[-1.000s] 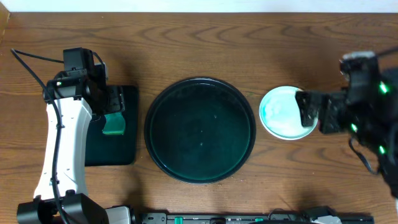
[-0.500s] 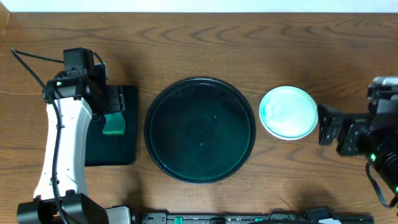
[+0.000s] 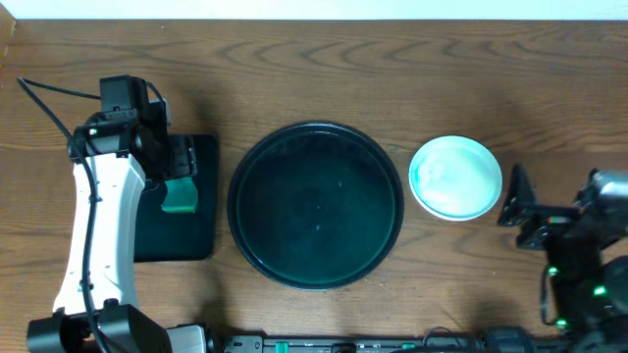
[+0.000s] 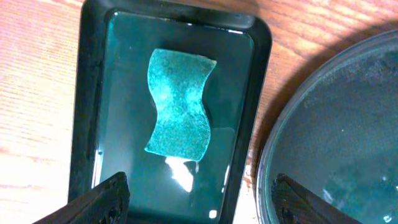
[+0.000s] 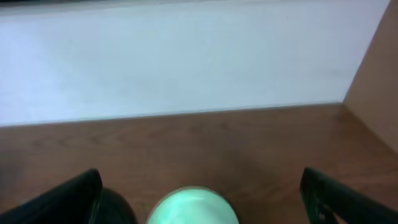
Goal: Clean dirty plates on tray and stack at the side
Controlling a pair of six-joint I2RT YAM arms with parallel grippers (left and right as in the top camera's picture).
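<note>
The large round black tray (image 3: 316, 204) lies in the middle of the table with no plates on it. A pale turquoise plate (image 3: 455, 176) sits on the wood to its right, with no dark smears showing; any plates under it are hidden. It also shows in the right wrist view (image 5: 193, 210). My right gripper (image 3: 520, 208) is open and empty, just right of the plate, apart from it, and pointing toward the far edge of the table. My left gripper (image 3: 182, 169) is open and empty above the green cloth (image 4: 180, 106).
The green cloth lies in a small rectangular black tray (image 3: 201, 240) left of the round tray, whose rim shows in the left wrist view (image 4: 280, 143). A pale wall (image 5: 186, 56) stands behind the table's far edge.
My right arm has drawn back from the plate, toward the right and the front edge of the table. The plate stays where it was. My left arm has not moved.
</note>
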